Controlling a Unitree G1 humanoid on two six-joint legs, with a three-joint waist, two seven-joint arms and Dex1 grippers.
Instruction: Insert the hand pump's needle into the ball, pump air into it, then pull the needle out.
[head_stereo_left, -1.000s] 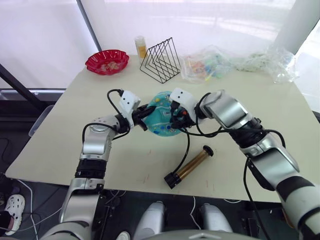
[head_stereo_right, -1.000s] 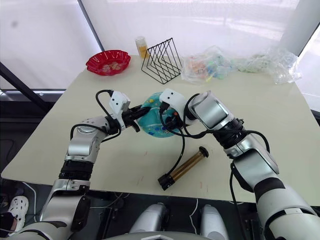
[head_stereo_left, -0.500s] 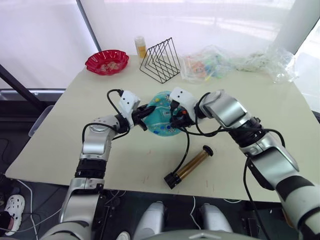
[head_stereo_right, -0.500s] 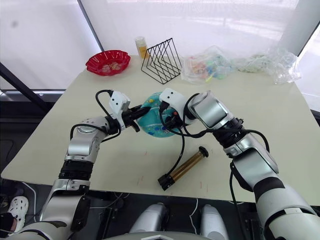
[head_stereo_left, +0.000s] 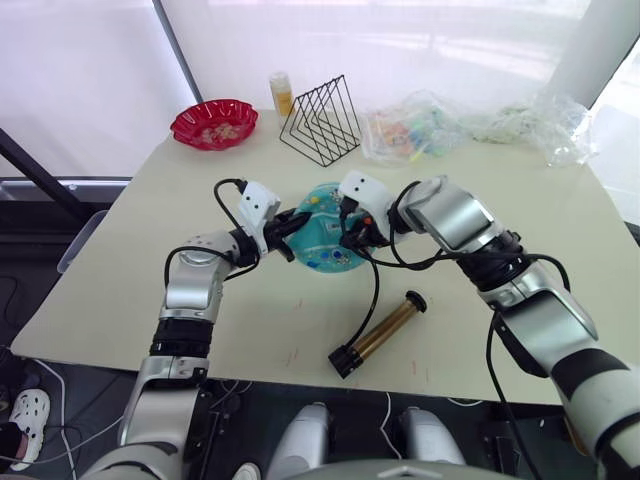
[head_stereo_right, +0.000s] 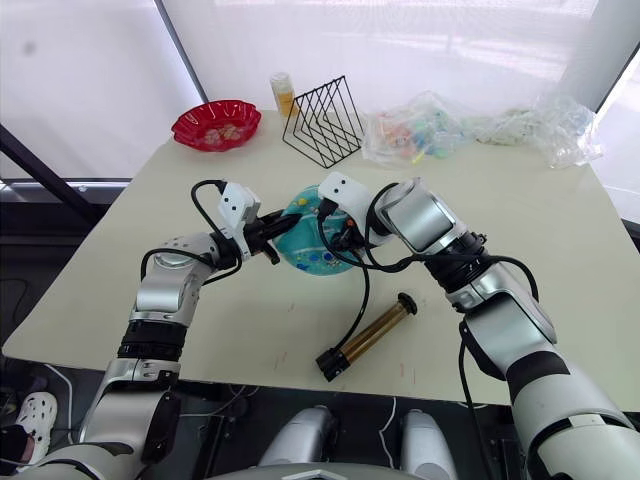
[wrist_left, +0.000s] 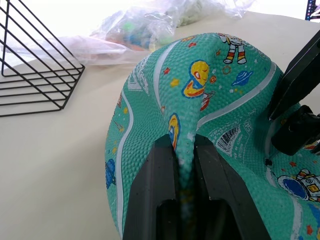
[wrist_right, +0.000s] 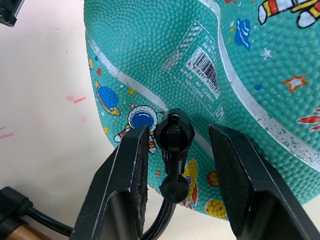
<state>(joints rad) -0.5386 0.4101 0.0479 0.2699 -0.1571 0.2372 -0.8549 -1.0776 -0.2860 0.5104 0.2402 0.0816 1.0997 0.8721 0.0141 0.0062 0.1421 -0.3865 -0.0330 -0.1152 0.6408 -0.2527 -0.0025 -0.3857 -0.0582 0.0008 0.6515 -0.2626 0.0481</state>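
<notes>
My left claw (wrist_left: 186, 165) pinches a fold of the slack teal ball (head_stereo_left: 325, 240) on the bench (head_stereo_left: 120, 250); my right claw (wrist_right: 172, 150) stands spread around the hose's black end fitting (wrist_right: 173, 134), pads not touching it; the fitting sits against the ball, needle hidden, so likely inserted; the hand pump (head_stereo_left: 380, 332) lies nearby untouched; pumping and pulling out remain.

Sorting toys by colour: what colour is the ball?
Teal ball with white stripes and cartoon prints; left wrist view.
</notes>
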